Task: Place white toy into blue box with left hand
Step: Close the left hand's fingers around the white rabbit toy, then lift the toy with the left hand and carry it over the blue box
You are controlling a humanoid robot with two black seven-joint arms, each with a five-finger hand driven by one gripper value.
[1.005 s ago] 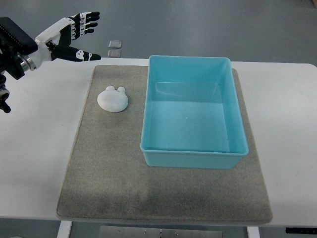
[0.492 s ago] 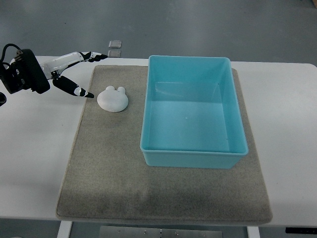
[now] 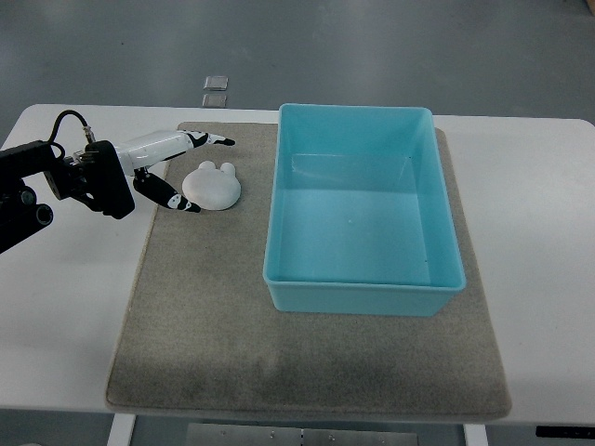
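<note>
A white toy with two small ears lies on the grey mat, left of the blue box. My left hand comes in from the left edge and sits right beside the toy, open. Its fingers stretch over the toy's far side and the thumb reaches along its near left side. The toy is not gripped. The blue box stands empty on the mat's right half. My right hand does not show.
The mat lies on a white table. Two small square tiles rest on the floor beyond the table's far edge.
My left hand came down from the far left corner and moved right, and its open fingers now flank the toy. The toy and box have stayed put.
</note>
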